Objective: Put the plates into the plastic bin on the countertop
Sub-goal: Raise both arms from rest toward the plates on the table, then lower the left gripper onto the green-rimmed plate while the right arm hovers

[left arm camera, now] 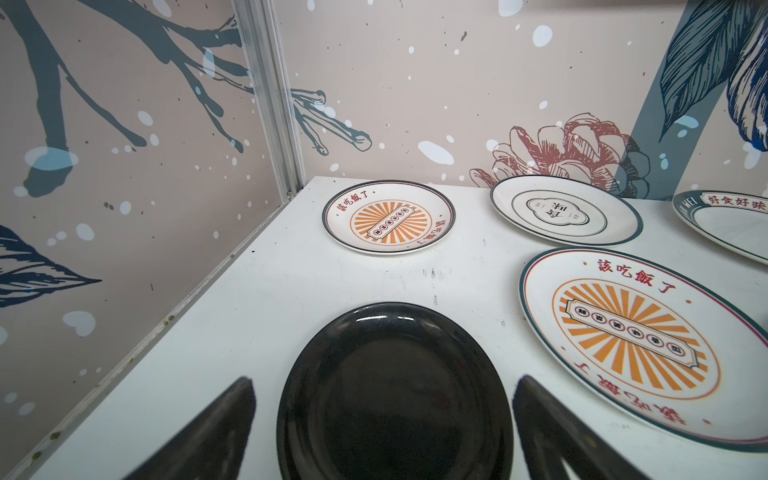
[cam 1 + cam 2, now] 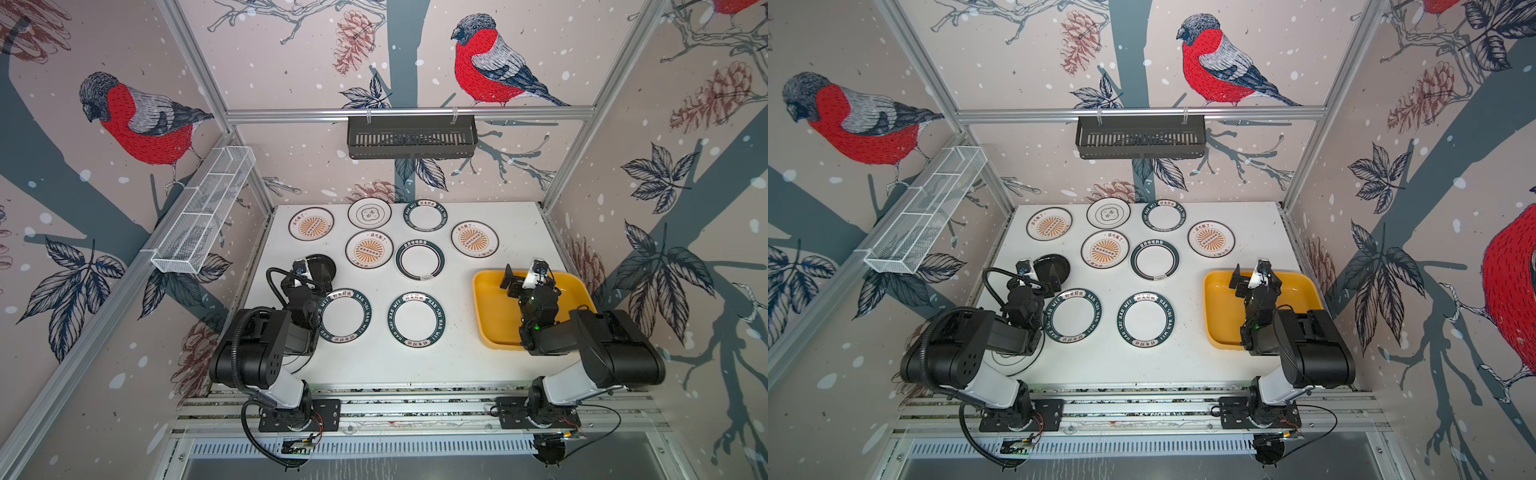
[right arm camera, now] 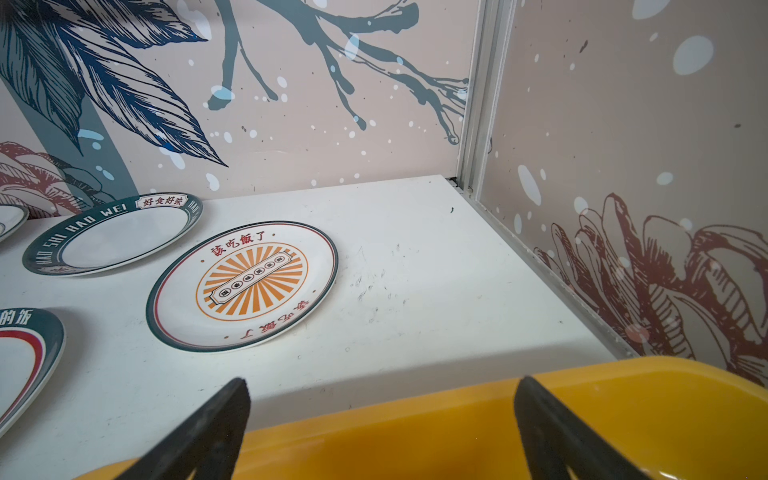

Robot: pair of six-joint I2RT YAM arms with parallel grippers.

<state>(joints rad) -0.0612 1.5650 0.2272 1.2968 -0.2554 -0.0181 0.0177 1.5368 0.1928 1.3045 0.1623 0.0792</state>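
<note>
Black plate lies beneath left tool.

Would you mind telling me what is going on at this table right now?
The job is moving the plates from the white countertop into the yellow plastic bin. No plate shows in the bin yet; they lie spread flat across the countertop. The left claw hangs open over the black plate, not gripping it. The right claw is open and empty above the bin.
</note>
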